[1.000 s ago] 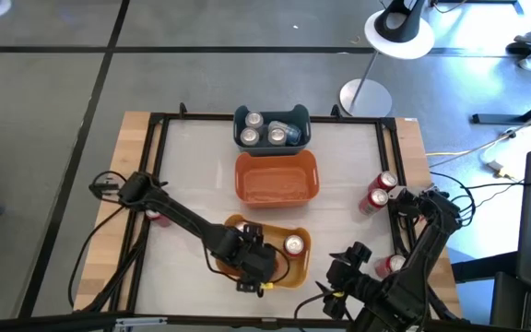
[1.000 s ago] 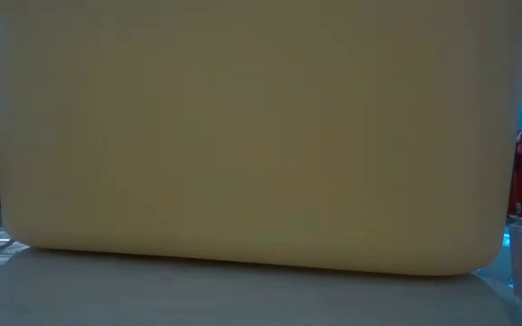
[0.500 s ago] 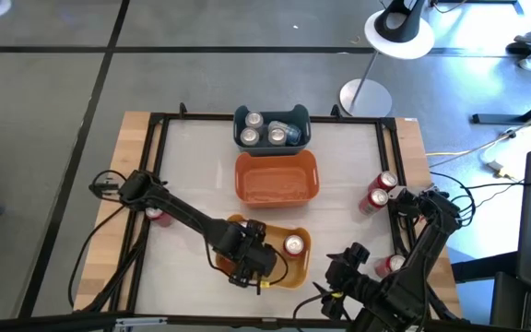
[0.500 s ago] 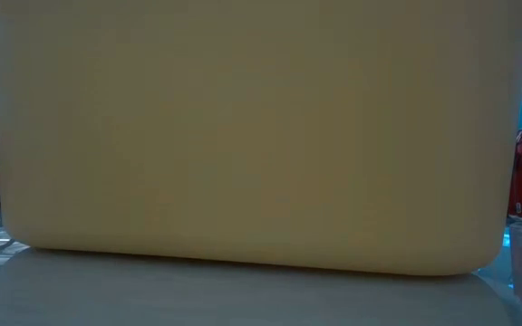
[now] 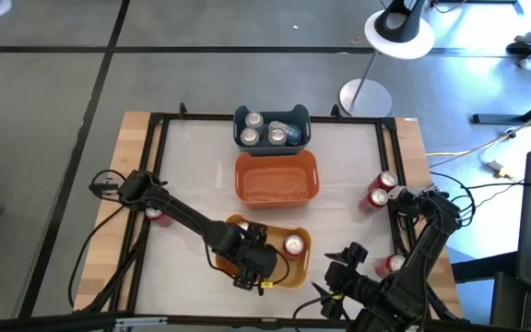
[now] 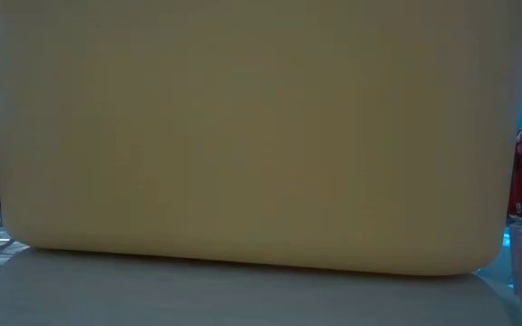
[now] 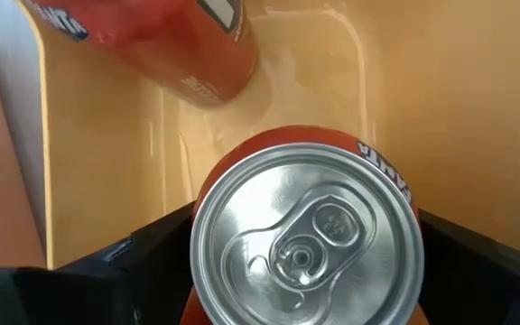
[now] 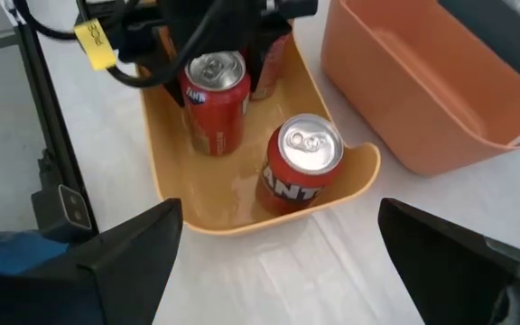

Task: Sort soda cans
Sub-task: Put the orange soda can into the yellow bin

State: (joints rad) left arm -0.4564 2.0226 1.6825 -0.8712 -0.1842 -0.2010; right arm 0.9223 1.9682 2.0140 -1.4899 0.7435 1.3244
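Spotter: Your left jaws point straight down into the yellow bin (image 8: 158,176), which sits just on the arms' side of the orange bin (image 5: 277,177). One red can (image 7: 305,248) stands upright between them, its long axis in line with their reach, so your wrist view looks flat onto the lid.

Checker: Are they gripping it?

Spotter: I cannot tell. They sit wide, one on each side of the can, but whether they press it does not show. Your left arm (image 5: 178,214) is plainly the nearer one. The right jaws are spread and empty, low to the right of the yellow bin and aimed at it.

Checker: What should you count?

Spotter: Three bins: blue bin (image 5: 272,112) against the orange bin's far side, the orange one with no can visible inside, and the yellow one. The yellow bin holds three cans, as I read it: the flanked one, a second (image 8: 213,95) just beside it, and a third (image 8: 301,162) near the rim notch.

Checker: And elsewhere?

Spotter: Three silver tops show in the blue bin, perhaps a fourth can lying among them. Loose on the surface (image 5: 201,157): a pair (image 5: 382,190) well right of the orange bin, one (image 5: 393,265) by your right arm (image 5: 427,242), and one (image 5: 158,215) under your left.
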